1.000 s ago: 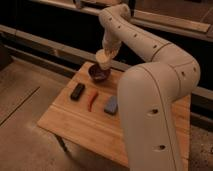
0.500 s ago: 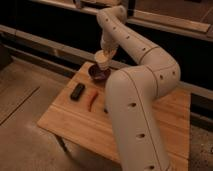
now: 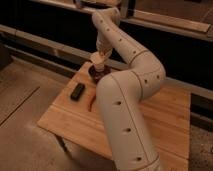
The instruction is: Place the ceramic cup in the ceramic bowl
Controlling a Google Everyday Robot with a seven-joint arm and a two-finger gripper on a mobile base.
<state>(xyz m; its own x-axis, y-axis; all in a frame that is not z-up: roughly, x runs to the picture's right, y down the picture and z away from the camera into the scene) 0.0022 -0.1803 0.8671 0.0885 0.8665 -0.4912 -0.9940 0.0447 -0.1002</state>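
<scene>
1. Hanging over the desk's [image 3: 65,120] far corner, the gripper [image 3: 101,55] has its jaws clamped on the ceramic cup [image 3: 98,63], just above the ceramic bowl [image 3: 93,74].
2. Centre the cup over the bowl, lower it upright, then release gently.

The arm [image 3: 122,125] is all chunky cream-white shell: smooth, rounded tubes, really fat near the camera and slimmer toward the far end. Small dark round dots run along each segment (screw holes or plugs, can't tell which). Darker seams mark where the segments meet. The claw [image 3: 99,58] is at the thin far tip, over the back-left part of the desk [image 3: 167,117], and looks just as pale.
</scene>
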